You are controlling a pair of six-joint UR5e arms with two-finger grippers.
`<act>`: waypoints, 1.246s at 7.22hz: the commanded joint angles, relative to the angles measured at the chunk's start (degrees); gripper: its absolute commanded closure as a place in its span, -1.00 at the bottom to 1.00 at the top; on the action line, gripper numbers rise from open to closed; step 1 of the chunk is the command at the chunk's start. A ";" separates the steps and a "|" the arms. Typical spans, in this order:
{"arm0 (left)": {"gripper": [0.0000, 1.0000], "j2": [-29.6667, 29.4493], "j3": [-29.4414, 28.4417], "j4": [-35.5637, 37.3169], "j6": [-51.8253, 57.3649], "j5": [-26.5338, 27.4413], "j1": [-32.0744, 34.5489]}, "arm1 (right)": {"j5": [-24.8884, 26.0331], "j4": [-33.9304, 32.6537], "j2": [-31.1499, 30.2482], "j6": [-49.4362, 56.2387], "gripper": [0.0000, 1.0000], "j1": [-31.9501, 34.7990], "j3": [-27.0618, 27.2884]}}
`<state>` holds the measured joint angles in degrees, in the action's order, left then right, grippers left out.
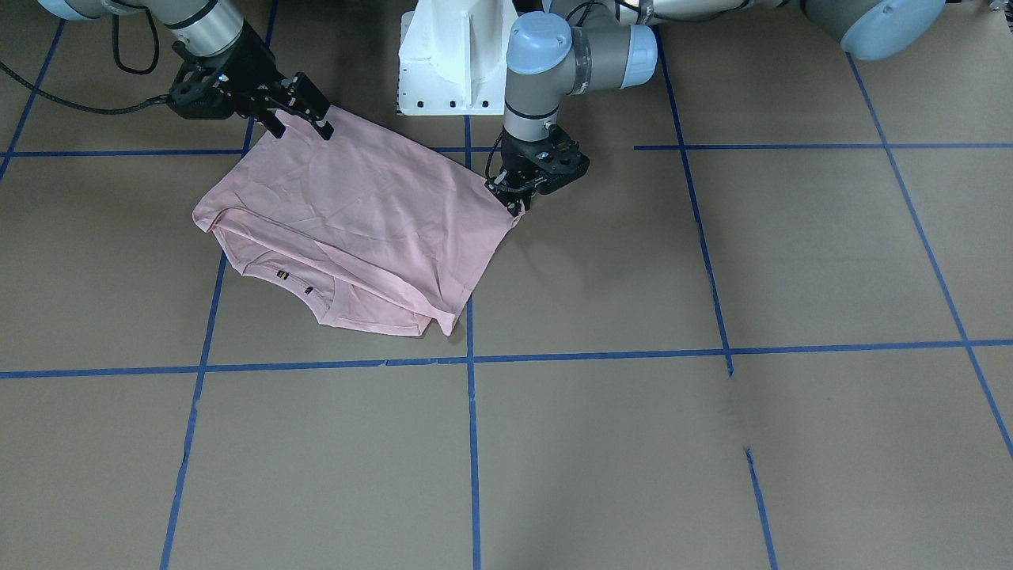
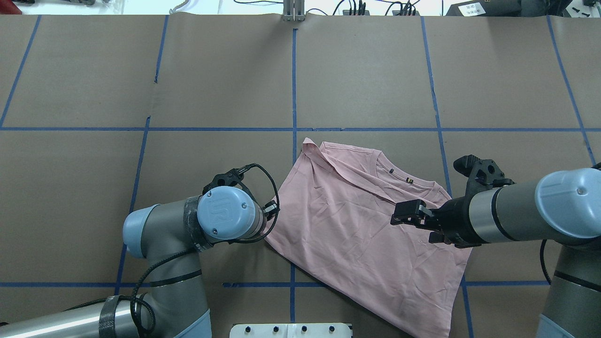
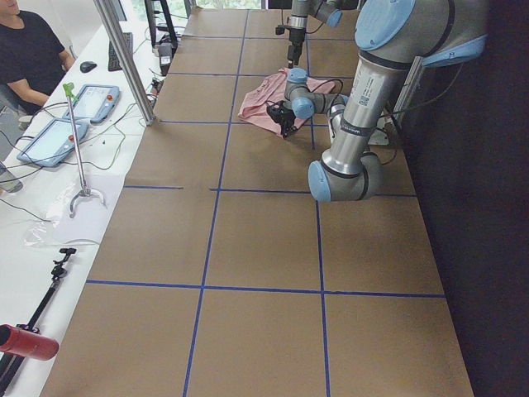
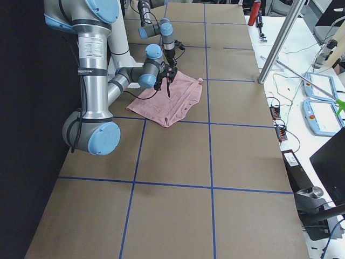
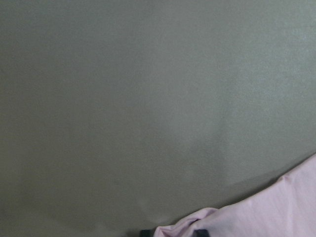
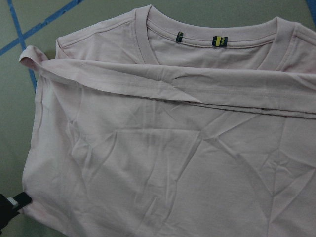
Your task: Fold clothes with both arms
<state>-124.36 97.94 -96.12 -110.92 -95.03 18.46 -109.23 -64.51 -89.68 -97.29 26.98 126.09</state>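
The pale pink T-shirt (image 1: 356,214) lies folded on the brown table, with its collar and small tags (image 2: 399,173) on the far side. It also shows in the right wrist view (image 6: 158,163). My left gripper (image 1: 516,204) is low at the shirt's corner, closing on a bunch of cloth (image 5: 182,224). In the overhead view its wrist hides the fingers. My right gripper (image 1: 299,120) is open with its fingers spread. It hovers over the shirt's opposite edge (image 2: 406,213) and holds nothing.
The white pedestal base (image 1: 451,63) stands just behind the shirt. Blue tape lines (image 2: 294,84) grid the table. At the far side a metal pole (image 3: 124,58), tablets (image 3: 50,141) and a seated operator (image 3: 29,50) show in the left side view.
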 commanded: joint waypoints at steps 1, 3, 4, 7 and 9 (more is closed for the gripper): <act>1.00 -0.09 0.67 0.23 0.18 -0.06 0.00 | 0.07 0.00 0.03 0.00 -1.00 0.00 -0.06; 1.00 -0.35 0.41 0.49 4.36 0.20 3.57 | 0.07 0.00 -0.06 0.00 -1.00 0.00 -0.23; 1.00 -0.36 -0.37 0.41 8.14 1.77 6.91 | 0.07 0.00 0.03 0.00 -1.00 -0.08 -0.58; 1.00 -4.28 -7.29 -0.12 16.68 5.46 12.99 | 0.07 0.00 1.08 0.09 -1.00 0.79 -1.54; 1.00 -9.21 -15.10 -4.65 22.82 6.88 17.73 | 0.07 0.00 1.26 0.09 -1.00 1.32 -1.81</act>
<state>-130.30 88.07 -97.42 -92.42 -88.93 33.08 -109.16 -64.51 -88.58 -97.22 27.91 124.45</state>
